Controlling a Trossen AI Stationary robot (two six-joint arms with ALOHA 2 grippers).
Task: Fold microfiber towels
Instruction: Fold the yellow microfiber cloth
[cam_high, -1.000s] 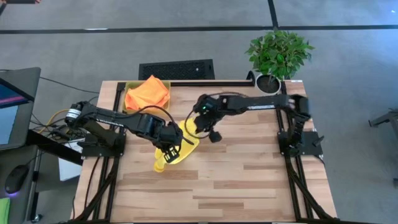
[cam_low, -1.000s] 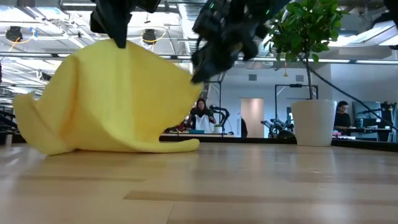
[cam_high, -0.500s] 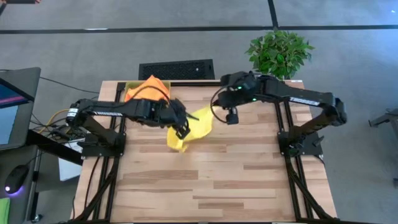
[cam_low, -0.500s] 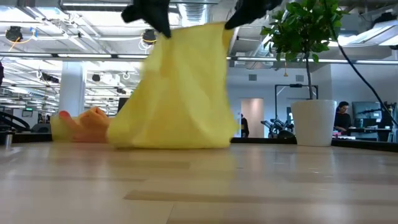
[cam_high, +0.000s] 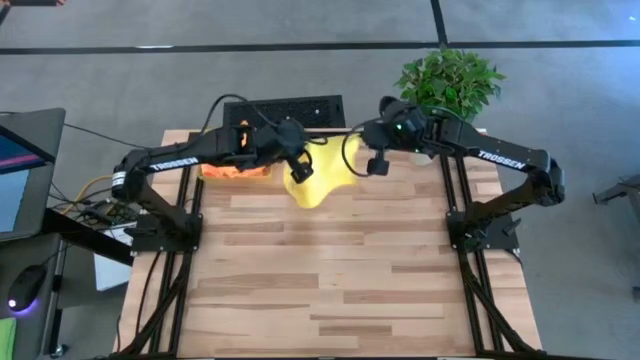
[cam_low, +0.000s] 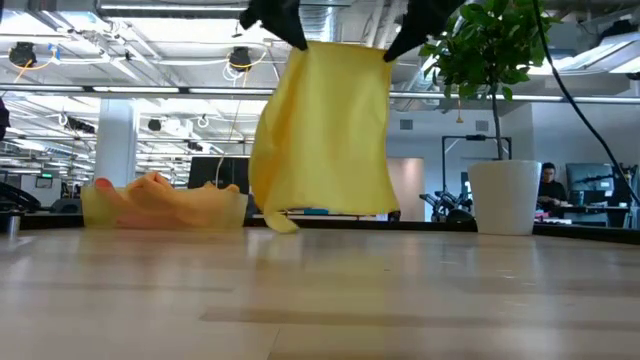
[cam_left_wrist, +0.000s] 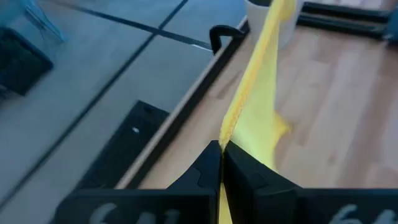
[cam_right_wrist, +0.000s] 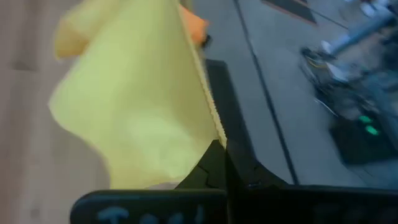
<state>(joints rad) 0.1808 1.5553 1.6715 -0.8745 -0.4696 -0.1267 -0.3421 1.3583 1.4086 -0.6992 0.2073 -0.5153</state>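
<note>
A yellow towel (cam_high: 322, 176) hangs as a sheet between my two grippers over the table's far edge; it also shows in the low view (cam_low: 325, 130). My left gripper (cam_high: 298, 168) is shut on its upper left corner and my right gripper (cam_high: 374, 163) on its upper right corner. Both show at the top of the low view, the left gripper (cam_low: 292, 32) and the right gripper (cam_low: 402, 38). The towel's lower left corner (cam_low: 282, 223) reaches down to about table level. Orange towels (cam_high: 236, 158) lie heaped in a yellow bin (cam_low: 100, 206) at the far left. No pink towel is in view. My left gripper (cam_left_wrist: 221, 148) pinches the towel's top edge (cam_left_wrist: 229, 127) at its left corner between its two fingers, from above. The cloth hangs below it. My right gripper (cam_right_wrist: 219, 145) pinches the top edge (cam_right_wrist: 213, 124) at the right corner between its two fingers. The edge between the grippers is nearly straight.
A potted plant (cam_high: 447, 85) stands at the table's far right corner, its white pot (cam_low: 505, 196) close to my right gripper. A black grille (cam_high: 285, 110) lies on the floor beyond the far edge. The wooden table top (cam_high: 350, 280) stretches toward the near edge.
Both grippers have gone up and toward the table's far edge, the right one also toward the right, drawing apart. The yellow towel, a second ago heaped on the table's middle, has been lifted and spread out, and now hangs as a sheet near the far edge.
</note>
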